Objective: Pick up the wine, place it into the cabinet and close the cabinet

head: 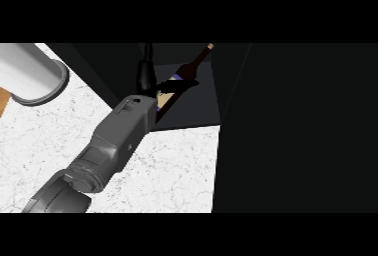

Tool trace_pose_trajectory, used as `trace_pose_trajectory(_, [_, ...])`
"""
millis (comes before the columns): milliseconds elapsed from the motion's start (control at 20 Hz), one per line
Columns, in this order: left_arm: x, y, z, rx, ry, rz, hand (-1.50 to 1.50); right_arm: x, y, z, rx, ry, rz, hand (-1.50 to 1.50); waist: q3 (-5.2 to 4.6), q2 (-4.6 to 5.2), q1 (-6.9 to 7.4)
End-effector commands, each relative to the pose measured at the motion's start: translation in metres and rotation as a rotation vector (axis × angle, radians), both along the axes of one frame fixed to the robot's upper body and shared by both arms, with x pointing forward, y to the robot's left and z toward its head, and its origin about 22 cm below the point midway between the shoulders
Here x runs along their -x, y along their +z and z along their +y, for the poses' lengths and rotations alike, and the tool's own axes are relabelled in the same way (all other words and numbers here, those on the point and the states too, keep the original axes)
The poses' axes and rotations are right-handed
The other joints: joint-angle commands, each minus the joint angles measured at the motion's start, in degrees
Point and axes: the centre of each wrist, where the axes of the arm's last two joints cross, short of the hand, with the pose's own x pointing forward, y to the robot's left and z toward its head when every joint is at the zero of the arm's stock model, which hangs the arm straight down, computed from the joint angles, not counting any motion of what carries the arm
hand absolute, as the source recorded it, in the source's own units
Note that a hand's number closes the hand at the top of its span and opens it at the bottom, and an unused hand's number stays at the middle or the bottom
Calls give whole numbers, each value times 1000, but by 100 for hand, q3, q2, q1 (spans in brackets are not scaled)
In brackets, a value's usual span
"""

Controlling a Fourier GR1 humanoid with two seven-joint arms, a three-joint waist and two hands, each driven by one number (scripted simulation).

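A big dark cabinet [295, 125] fills the right side of the view, and its open inside shows at the top middle as a dark grey floor. The white speckled worktop [177, 170] lies to the left of it and runs up to the cabinet's front edge. At the worktop's far left corner stands a wide white tube [29, 72] with a grey rim. A small brown patch [4, 102] shows at the far left edge, just below it.

One grey forearm [103, 150] comes up from the lower left and reaches across the worktop to the cabinet's edge. Only one arm shows, and it is hard to tell which side it belongs to; it comes in on the left. Its black hand [173, 86] is inside the cabinet opening, open at the wine bottle [193, 62]. The bottle is dark with a pale band near the hand and a light tip. It leans, with its neck pointing up and to the right, deeper into the cabinet. Its lower part hides behind the hand and wrist, so I cannot tell if it touches the cabinet floor.
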Motion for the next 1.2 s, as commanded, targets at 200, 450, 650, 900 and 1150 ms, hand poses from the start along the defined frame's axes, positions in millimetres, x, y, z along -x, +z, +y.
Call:
trace_pose_trajectory(200, [9,-12,-7,83,-43,-64,-150,14,4,13,-28,29,8,-150,-1,-75,-35])
trace_pose_trajectory(450, [9,-6,-13,154,-98,-129,-150,-8,-2,3,-26,14,16,-150,6,-112,9])
trace_pose_trajectory(650, [15,-8,-19,169,-121,-156,-150,-3,-8,9,16,6,18,-150,8,-153,82])
trace_pose_trajectory(900, [42,-8,-45,207,-140,-150,-150,-3,-5,1,-3,-32,28,-150,12,-228,250])
trace_pose_trajectory(1150, [90,-23,-62,274,-170,-134,-150,15,0,-6,-1,-65,20,-150,15,-256,476])
